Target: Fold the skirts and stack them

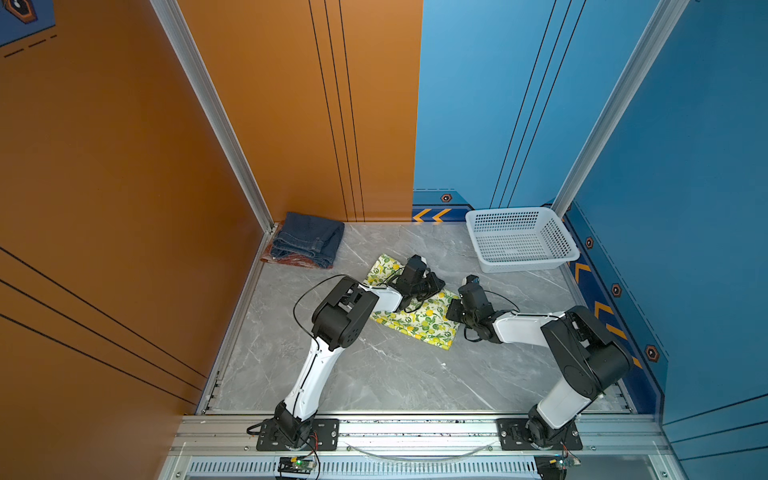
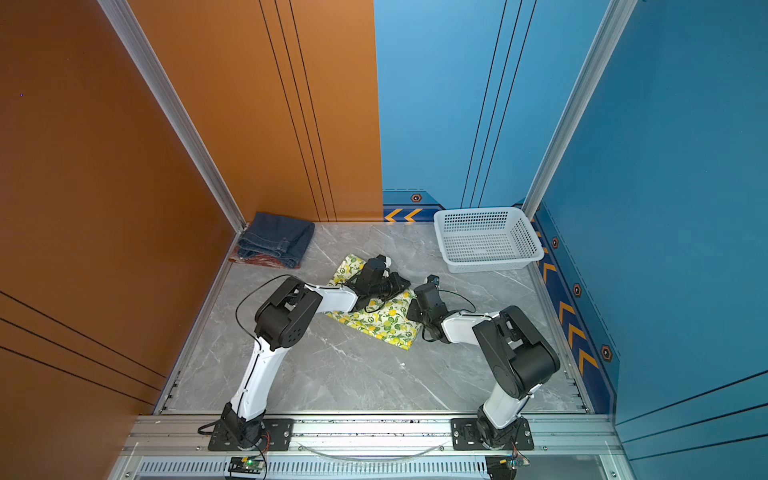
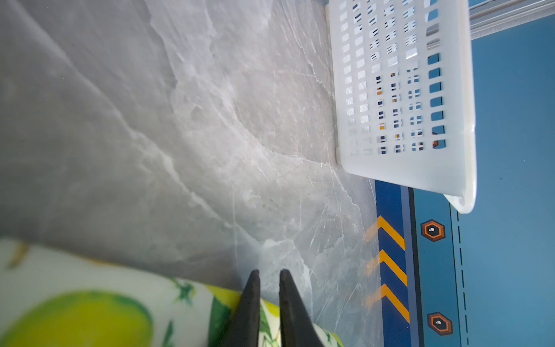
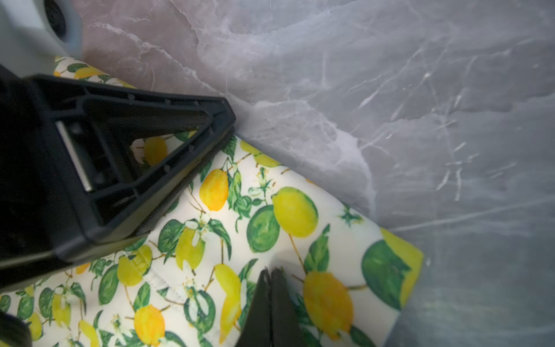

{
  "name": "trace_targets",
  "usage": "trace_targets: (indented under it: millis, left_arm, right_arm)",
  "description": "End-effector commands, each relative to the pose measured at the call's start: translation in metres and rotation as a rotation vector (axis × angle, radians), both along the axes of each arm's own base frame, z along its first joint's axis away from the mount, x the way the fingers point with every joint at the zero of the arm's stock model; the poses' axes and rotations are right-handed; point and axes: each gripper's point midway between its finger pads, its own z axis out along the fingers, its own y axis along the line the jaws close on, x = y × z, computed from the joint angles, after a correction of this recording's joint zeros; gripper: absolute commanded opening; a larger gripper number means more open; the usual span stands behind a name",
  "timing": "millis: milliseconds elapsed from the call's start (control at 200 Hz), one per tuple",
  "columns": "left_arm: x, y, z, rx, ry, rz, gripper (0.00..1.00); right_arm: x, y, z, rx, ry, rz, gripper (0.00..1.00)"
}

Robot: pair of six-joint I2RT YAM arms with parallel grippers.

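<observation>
The lemon-print skirt [image 1: 419, 324] [image 2: 382, 322] lies partly folded mid-table. My left gripper [image 1: 439, 286] [image 3: 267, 272] is at its far edge, the jaws nearly together with the printed cloth [image 3: 75, 300] between them. In the right wrist view that same left gripper [image 4: 229, 120] has its tips at the skirt's border. My right gripper [image 1: 451, 309] [image 4: 271, 270] is shut on top of the skirt [image 4: 270, 210] near its corner, and the cloth puckers at the tips. The dark denim skirt [image 1: 309, 239] lies folded on the red plaid skirt [image 1: 286, 261] in the back left corner.
A white perforated basket [image 1: 521, 266] [image 3: 405, 168] stands at the back right by the blue wall. Orange and blue walls close in the grey marble table [image 1: 374, 374]. A metal rail [image 1: 415, 432] carries both arm bases along the front edge.
</observation>
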Motion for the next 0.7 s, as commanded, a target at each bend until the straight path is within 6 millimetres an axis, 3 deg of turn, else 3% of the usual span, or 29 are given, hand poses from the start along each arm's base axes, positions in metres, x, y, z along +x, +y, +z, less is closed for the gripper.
trace_targets:
  millis: [0, 315, 691]
  left_arm:
    - [0.007, 0.028, -0.028, 0.065, 0.049, 0.024, 0.15]
    - [0.035, 0.073, -0.046, 0.068, 0.074, 0.061, 0.15]
    - [0.067, 0.122, -0.042, 0.051, 0.073, 0.106, 0.15]
  right_arm:
    - [-0.01, -0.016, -0.01, -0.052, 0.04, -0.035, 0.0]
    - [-0.011, -0.027, -0.007, -0.084, 0.053, -0.056, 0.0]
    - [-0.01, -0.041, -0.01, -0.119, 0.072, -0.084, 0.0]
